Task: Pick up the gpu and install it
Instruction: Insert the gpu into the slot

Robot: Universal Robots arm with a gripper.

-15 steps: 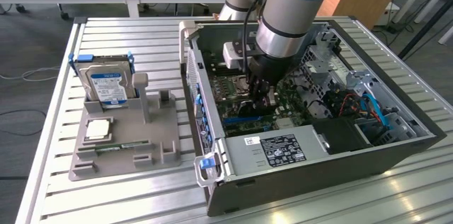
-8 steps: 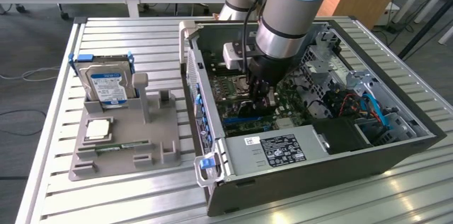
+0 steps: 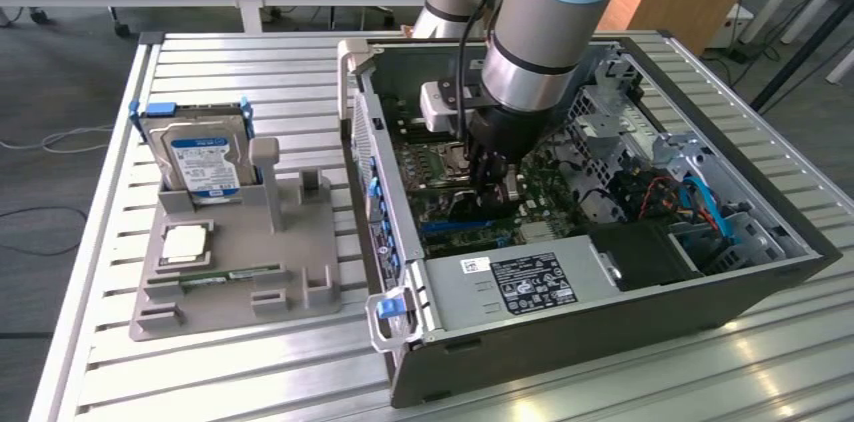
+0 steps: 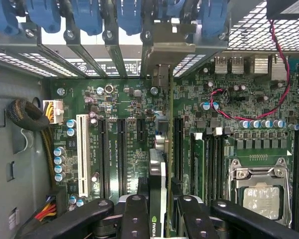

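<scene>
**Gripper and card inside the case.** We see the gripper (image 4: pixel 160 201) lowered into the open computer case (image 3: pixel 601 342), its 2 fingers (image 4: pixel 134 219) clamped on the gpu (image 4: pixel 158 167). The card stands on edge over the motherboard (image 4: pixel 119 124), between the black expansion slots and the CPU socket (image 4: pixel 261 191). Its metal bracket (image 4: pixel 164 47) is at the rear slot openings. Whether it is seated we cannot tell. Outside the case, the hard drive (image 3: pixel 200 157) stands upright in the grey holder (image 3: pixel 240 242).

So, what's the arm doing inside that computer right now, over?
Gripper shut on the gpu, held edge-on. It sits low in the case over the motherboard; seated or not, cannot tell. Red wire lies apart from it.
</scene>
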